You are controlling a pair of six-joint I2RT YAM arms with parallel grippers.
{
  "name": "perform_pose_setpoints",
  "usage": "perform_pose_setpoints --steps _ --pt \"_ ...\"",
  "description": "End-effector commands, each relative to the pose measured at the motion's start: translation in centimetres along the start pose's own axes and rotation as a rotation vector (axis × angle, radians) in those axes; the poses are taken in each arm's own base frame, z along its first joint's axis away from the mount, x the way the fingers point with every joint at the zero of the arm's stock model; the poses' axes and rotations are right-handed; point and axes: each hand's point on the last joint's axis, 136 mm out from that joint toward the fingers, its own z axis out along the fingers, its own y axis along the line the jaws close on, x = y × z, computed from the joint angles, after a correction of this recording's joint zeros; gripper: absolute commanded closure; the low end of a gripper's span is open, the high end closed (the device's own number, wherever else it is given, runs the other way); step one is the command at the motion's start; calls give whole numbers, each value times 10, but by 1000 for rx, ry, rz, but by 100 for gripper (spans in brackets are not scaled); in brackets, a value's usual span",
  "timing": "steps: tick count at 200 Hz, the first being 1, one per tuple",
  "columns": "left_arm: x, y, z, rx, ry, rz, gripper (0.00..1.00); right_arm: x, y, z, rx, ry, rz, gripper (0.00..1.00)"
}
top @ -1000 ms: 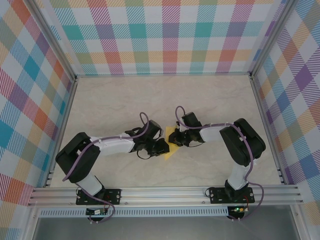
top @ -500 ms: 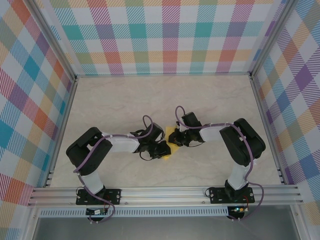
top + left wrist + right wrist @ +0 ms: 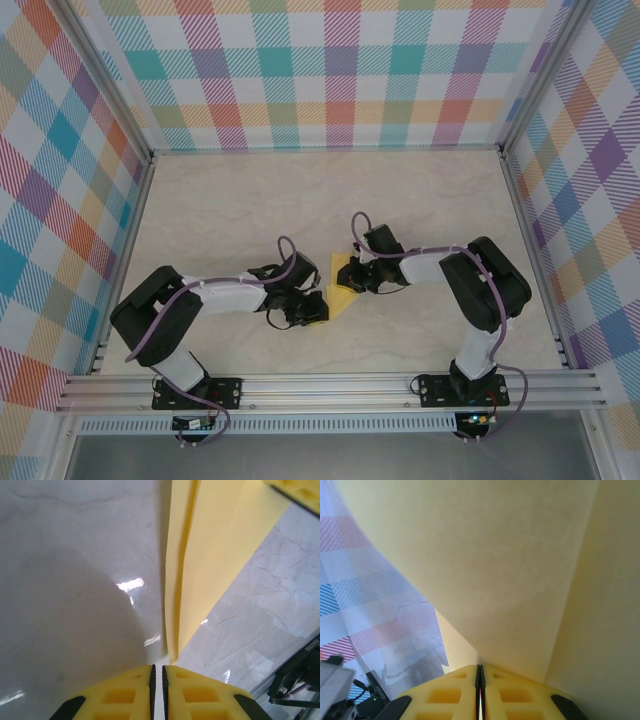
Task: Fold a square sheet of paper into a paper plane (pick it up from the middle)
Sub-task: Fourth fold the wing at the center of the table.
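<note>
My right gripper (image 3: 480, 668) pinched the folded yellow sheet of paper (image 3: 342, 288) at mid-frame in the top view. My left gripper (image 3: 157, 669), fingers pressed together, sat just beside its lower tip. Bare table (image 3: 230, 205) lay open above and to either side, and the rail (image 3: 330, 385) closed off the bottom.

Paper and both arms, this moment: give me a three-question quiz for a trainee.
1. Pick one: the right jaws are shut on A) the paper, B) a pen, C) nothing.
2. True or false: the paper lies at the far edge of the table.
3. Fill in: the left jaws stand ____.
Key: 1 A; 2 false, it is mid-table; 3 shut.
</note>
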Motion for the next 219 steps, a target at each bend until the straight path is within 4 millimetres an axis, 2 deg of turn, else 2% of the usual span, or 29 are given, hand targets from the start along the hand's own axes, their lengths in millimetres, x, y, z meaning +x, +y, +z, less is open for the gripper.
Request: perform_pose_setpoints --steps 1,18,39,50,81,147,161,190,219 --pt "-17 -6 -25 -2 -122 -41 86 31 -66 5 182 40 201 88" --pt "-38 -16 -32 63 -185 -118 86 31 -65 2 166 11 224 88" --pt "-58 -42 -29 168 -214 -143 87 30 -65 0 179 5 225 88" --pt "-64 -50 -23 182 -210 -144 87 30 -65 2 176 10 234 89" --pt "-71 -54 -6 192 -193 -148 88 31 -66 4 169 15 252 89" --pt "-71 -30 21 111 -186 -194 91 30 -63 5 164 20 243 88" --pt "-67 -17 25 54 -171 -202 92 29 -59 3 153 21 230 88" --pt "-50 23 33 -116 -142 -241 95 20 -41 -2 116 13 171 88" --pt "-35 47 30 -208 -136 -238 98 -4 -17 -20 56 -36 94 88"
